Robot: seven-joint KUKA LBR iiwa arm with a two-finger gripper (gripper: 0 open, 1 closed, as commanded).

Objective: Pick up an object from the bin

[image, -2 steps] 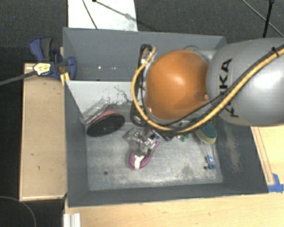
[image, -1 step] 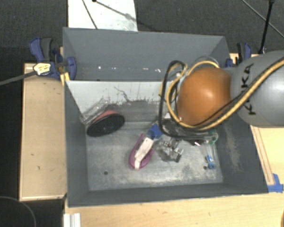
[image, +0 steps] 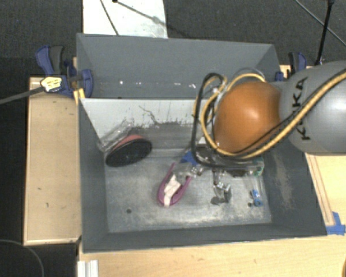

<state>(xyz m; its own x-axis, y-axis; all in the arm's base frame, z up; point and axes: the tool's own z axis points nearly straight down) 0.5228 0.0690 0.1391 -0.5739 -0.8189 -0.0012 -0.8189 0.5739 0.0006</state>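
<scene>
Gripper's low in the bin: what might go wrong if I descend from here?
The gripper hangs over what look like small clear and grey items, between the purple-and-white object and a small blue item; descending may grasp more than one. The orange wrist cover hides part of the bin, so things there go unseen.

Hiding bin (image: pixel 132 209) floor's back-right under orange cover (image: pixel 245 117); cropping arm (image: pixel 328 108) at right edge; leaving blue bit (image: pixel 255 198) too small to ID.

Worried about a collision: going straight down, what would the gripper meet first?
Likely the small clear and grey items under the gripper, between the purple-and-white object and a small blue item; depth is unclear.
</scene>
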